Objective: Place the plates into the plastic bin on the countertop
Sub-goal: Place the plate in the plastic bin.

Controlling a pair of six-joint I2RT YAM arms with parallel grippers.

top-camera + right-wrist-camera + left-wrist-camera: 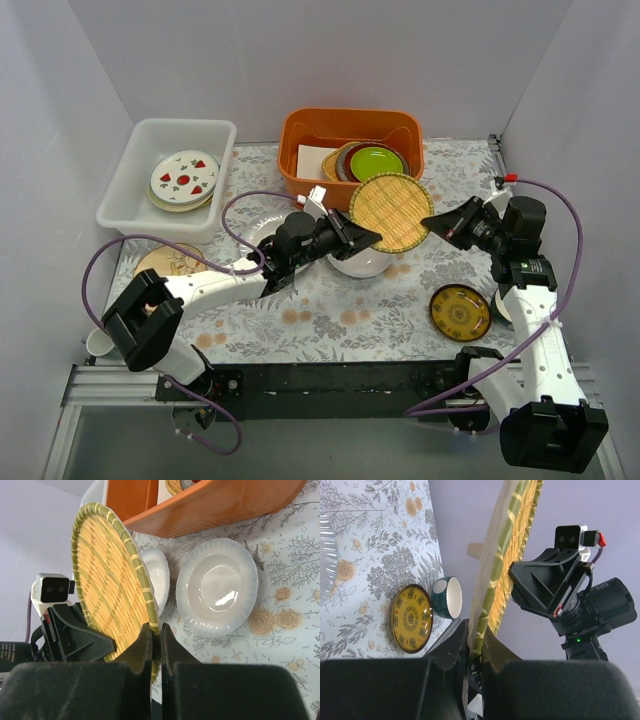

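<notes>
Countertop (330,320), woven plate (391,212) rim in left end effector (371,238), right end effector (430,222)

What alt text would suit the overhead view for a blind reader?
A yellow woven plate is held above a flower-printed countertop, the robot's left tool and right tool pinching opposite edges. Behind, a white bin holds a fruit-patterned plate.

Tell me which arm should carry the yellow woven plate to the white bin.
Left, likely. The left gripper and right gripper are both shut on the yellow woven plate, but the plastic bin sits far left, on the left arm's side; the right arm would have to reach across.
</notes>
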